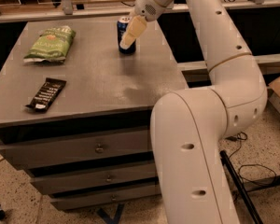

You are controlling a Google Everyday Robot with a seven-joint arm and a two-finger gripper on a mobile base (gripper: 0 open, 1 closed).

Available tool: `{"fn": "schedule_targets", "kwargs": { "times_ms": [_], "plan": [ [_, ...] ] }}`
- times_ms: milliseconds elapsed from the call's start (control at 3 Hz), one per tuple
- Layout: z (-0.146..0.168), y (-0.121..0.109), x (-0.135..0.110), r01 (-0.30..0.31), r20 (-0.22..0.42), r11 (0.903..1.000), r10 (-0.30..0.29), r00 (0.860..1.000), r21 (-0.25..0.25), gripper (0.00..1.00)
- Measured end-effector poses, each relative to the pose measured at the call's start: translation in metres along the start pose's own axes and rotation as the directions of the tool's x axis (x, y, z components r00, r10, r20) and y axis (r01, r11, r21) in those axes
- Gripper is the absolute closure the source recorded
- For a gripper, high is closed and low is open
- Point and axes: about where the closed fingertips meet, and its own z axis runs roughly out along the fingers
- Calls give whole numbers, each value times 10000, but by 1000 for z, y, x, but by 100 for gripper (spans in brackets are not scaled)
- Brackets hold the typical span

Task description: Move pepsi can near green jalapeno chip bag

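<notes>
The pepsi can (122,28) is dark blue with a silver top. It stands upright at the back middle of the grey cabinet top (98,78). My gripper (129,37) reaches down from the upper right. It lies over the can's right side and hides that part. The green jalapeno chip bag (49,43) lies flat at the back left of the top, well to the left of the can and the gripper.
A flat black bar wrapper (45,94) lies near the front left of the top. My white arm (210,125) fills the right of the view, in front of the cabinet's right edge. Drawers (99,148) are below. Cables (252,171) lie on the floor at right.
</notes>
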Motion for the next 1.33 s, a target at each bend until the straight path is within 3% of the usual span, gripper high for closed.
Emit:
{"fn": "schedule_targets", "kwargs": {
  "times_ms": [333, 667, 1000, 1333],
  "plan": [
    [21, 3, -7, -333, 294, 9986, 346, 9990, -419, 46],
    [28, 6, -14, -493, 672, 9964, 539, 9963, -686, 69],
    [24, 16, -18, -547, 1376, 9906, 720, 9879, -1257, 80],
    [28, 14, -23, -562, 1588, 9903, 763, 9844, -1274, 99]
  ]
}}
